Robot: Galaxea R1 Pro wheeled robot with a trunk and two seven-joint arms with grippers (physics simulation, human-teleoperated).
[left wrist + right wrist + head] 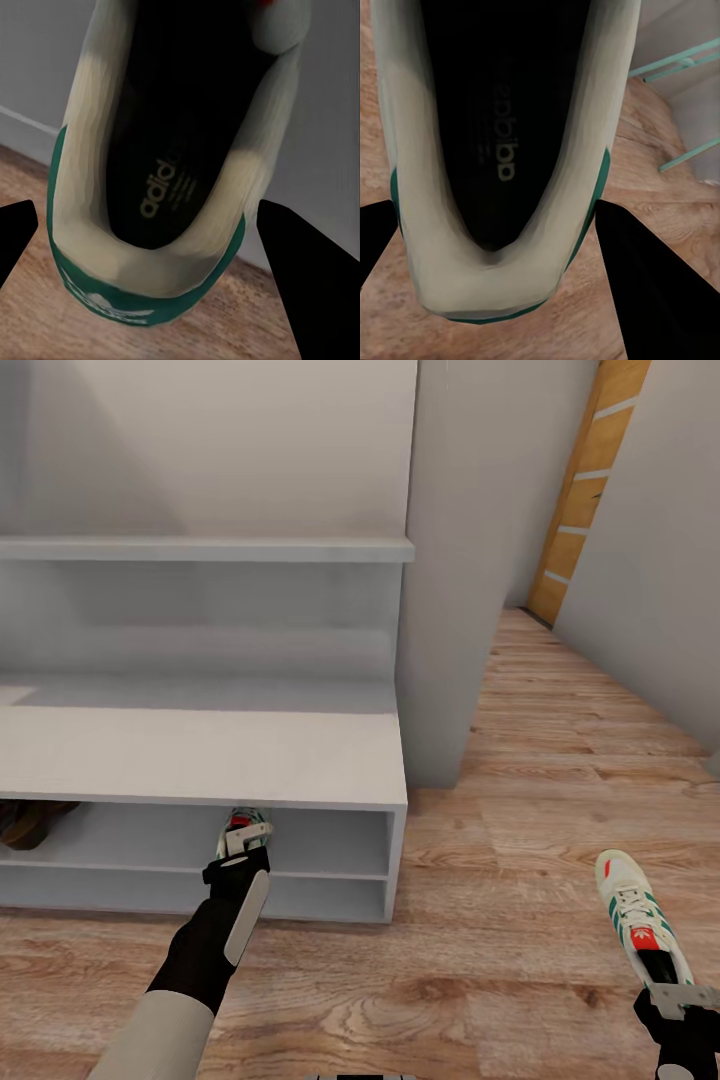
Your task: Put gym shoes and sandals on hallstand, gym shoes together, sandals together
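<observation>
The white hallstand (300, 760) fills the left of the head view. My left gripper (243, 848) is shut on the heel of one cream gym shoe (245, 826), whose toe pokes into the upper shelf tier, right of middle. The left wrist view looks into that gym shoe (161, 112), with a finger (15, 240) on each side of the heel. At the lower right my right gripper (678, 996) is shut on the heel of the other gym shoe (632, 910), toe pointing away over the floor; the right wrist view shows this shoe (502, 97) close up. Brown sandals (30, 822) lie at the far left of the upper tier, partly hidden.
A grey wall corner (450, 610) stands just right of the hallstand. Wood plank floor (520, 860) stretches right and away toward a wooden door (590, 490). A floating shelf (200, 550) crosses the back panel above the flat top.
</observation>
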